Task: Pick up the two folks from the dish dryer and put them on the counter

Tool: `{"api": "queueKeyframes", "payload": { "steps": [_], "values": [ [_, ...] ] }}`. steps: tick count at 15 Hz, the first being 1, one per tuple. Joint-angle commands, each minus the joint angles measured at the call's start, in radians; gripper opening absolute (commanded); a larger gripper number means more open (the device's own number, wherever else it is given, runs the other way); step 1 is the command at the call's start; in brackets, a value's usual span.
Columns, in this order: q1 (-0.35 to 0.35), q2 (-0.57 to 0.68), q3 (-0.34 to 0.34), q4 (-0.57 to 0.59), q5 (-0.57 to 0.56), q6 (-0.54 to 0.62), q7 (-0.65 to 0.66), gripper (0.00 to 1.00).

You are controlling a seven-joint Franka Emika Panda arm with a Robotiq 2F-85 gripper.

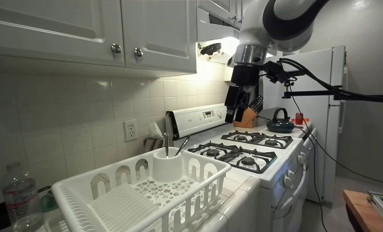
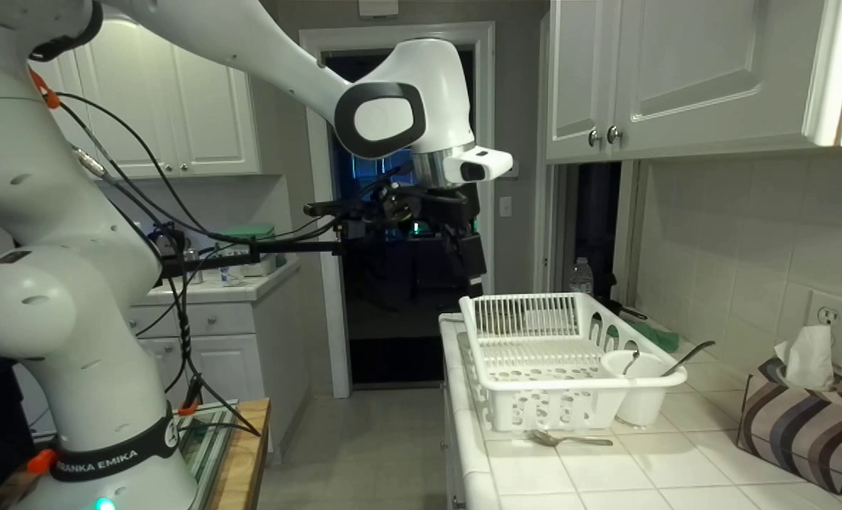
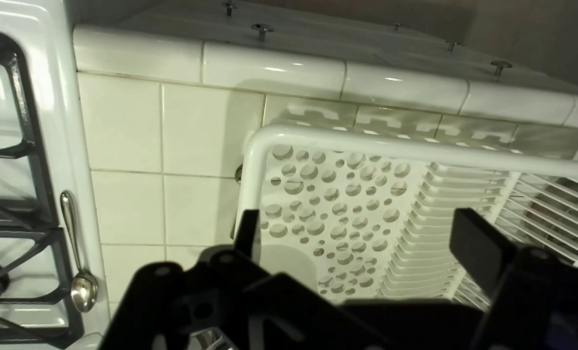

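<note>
Fingers (image 3: 481, 250) parted, holding nothing — best centre them over the cup (image 1: 167, 169) and pinch the more upright fork (image 1: 166, 145) first. Lift it clear before turning to the counter (image 2: 651, 459).

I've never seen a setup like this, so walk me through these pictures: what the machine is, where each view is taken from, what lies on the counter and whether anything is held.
The machine is one white robot arm; its black end effector does the grasping. It stands open in the air and holds nothing. Both exterior views are taken from outside the robot; the wrist view looks down from the arm itself. On the tiled counter sits a white dish rack. Two metal utensils stand in its round cup; whether they are forks, I can't tell. Another piece of cutlery lies beside the rack, with a patterned tissue box nearby. A spoon lies on the edge of the stove.
</note>
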Motion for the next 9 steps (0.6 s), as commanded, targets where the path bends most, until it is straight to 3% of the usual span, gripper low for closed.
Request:
{"api": "queueKeyframes", "payload": {
  "steps": [1, 9],
  "values": [
    [-0.002, 0.0, 0.001, 0.002, 0.0, -0.003, -0.001, 1.0],
    [-0.02, 0.157, 0.016, 0.078, -0.025, 0.073, 0.124, 1.0]
  ]
}}
